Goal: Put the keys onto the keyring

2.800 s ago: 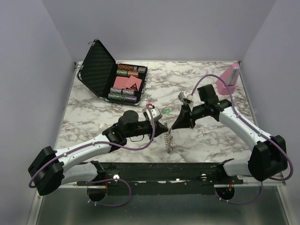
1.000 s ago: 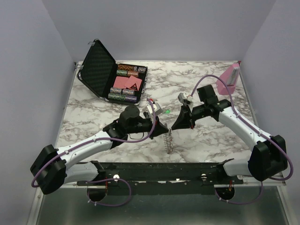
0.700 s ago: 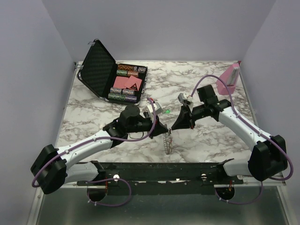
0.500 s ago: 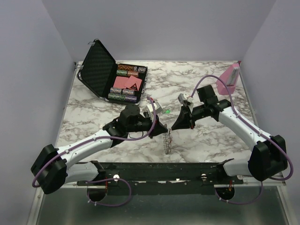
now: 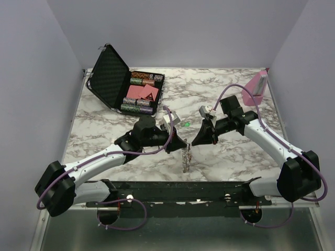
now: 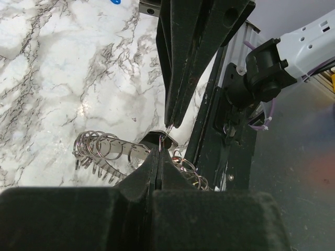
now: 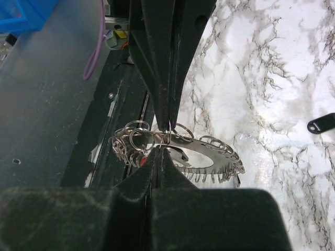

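The keyring [image 5: 186, 159] is a flat silvery metal hoop strung with several small split rings, hanging just above the marble near the table's front edge. Both grippers meet tip to tip over it. My left gripper [image 5: 181, 145] is shut on one small ring at the hoop's top [image 6: 160, 141]. My right gripper [image 5: 195, 140] is shut on the same spot from the other side [image 7: 167, 137]. A speck of red shows among the bunched rings [image 7: 142, 161]. A green-headed key [image 5: 186, 124] lies on the table behind the grippers. A black-headed key [image 7: 322, 124] lies at the right wrist view's right edge.
An open black case [image 5: 110, 76] with chips and pink cards [image 5: 142, 93] stands at the back left. A pink stand [image 5: 257, 86] is at the back right. The black mounting rail [image 5: 183, 191] runs along the near edge, just under the hanging hoop.
The left wrist has crept slightly toward the back and right. The hanging keyring has swung a little to the left. The right arm holds still.
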Motion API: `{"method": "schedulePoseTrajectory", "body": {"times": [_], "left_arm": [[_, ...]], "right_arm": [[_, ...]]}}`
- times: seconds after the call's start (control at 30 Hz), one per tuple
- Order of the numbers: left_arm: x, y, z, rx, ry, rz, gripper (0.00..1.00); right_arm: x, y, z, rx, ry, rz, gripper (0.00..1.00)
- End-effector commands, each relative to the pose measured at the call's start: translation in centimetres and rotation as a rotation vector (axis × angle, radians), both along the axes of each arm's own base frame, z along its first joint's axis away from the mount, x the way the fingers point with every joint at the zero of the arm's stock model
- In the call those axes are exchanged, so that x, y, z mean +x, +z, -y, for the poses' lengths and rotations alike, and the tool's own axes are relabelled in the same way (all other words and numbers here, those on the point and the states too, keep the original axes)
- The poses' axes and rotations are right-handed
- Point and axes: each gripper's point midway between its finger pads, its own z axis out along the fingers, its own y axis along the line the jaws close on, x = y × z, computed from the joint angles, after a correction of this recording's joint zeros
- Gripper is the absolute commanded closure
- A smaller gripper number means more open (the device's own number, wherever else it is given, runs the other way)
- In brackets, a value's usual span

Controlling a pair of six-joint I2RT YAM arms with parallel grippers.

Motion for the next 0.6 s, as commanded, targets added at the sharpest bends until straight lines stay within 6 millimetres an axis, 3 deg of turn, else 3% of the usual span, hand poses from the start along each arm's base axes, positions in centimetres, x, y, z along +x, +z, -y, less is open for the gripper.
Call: {"method": "schedulePoseTrajectory", "body": {"times": [0.0,0.57], "left_arm": [[0.5,2.5,0.0,-0.067,0.015,0.015,1.00],[0.7,5.1,-0.6,-0.302,0.087,0.105,1.00]], "right_arm": [[-0.6,0.2,-0.1,0.003,0.021,-0.008,1.00],[-0.6,0.2,-0.3,0.008,0.016,-0.037,1.00]]}}
